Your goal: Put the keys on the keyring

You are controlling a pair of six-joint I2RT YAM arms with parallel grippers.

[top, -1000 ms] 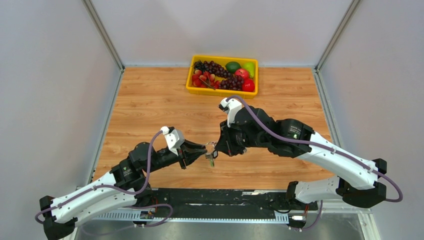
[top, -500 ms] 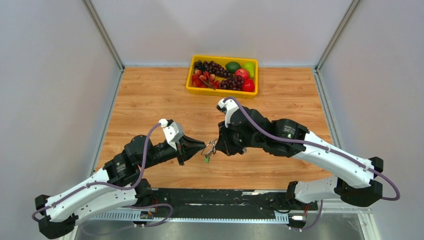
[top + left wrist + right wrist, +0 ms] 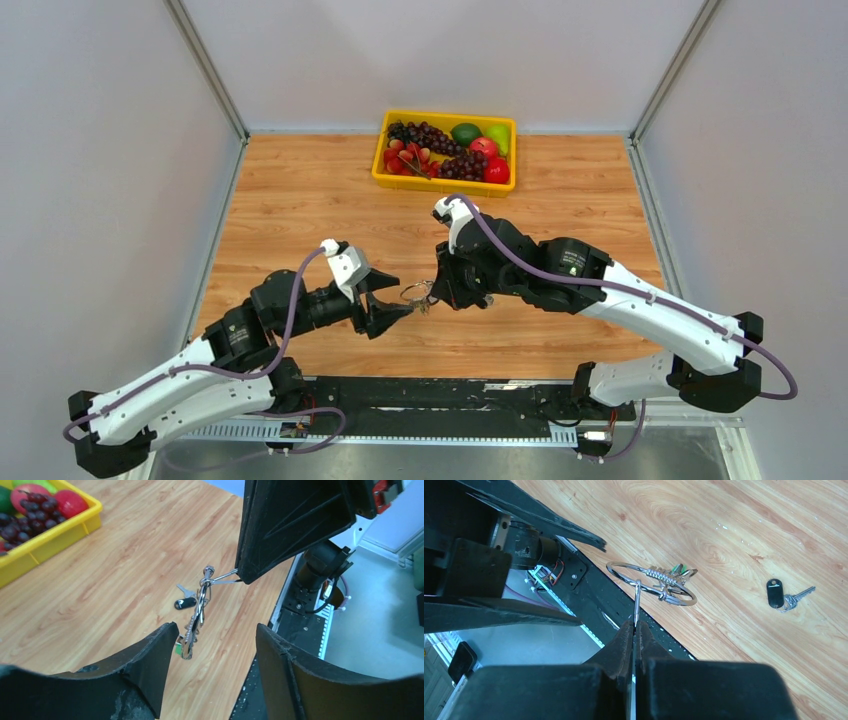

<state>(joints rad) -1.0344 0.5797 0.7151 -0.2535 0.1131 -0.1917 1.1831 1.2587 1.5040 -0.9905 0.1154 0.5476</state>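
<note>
Above the near edge of the wooden table (image 3: 300,200), between my two arms, the keyring (image 3: 415,293) hangs in the air. My right pincer (image 3: 432,292) is fully closed, its two fingertips pressed together on a thin metal stem (image 3: 636,600) that juts from the ring; in the right wrist view the pincer (image 3: 634,625) shows no gap, and the keyring (image 3: 659,574) lies nearly flat beyond it. My left pincer (image 3: 392,300) is spread wide and grips nothing. In the left wrist view its fingers (image 3: 160,645) flank the lower end of the keyring (image 3: 200,605), which hangs closer to the finger on the left of that view; I cannot tell whether the two touch. A green-headed key (image 3: 678,569) hangs from the ring at its coiled part. A black-headed key (image 3: 775,593) lies flat on the table, well apart from the ring, silver blade pointing away from its head.
</note>
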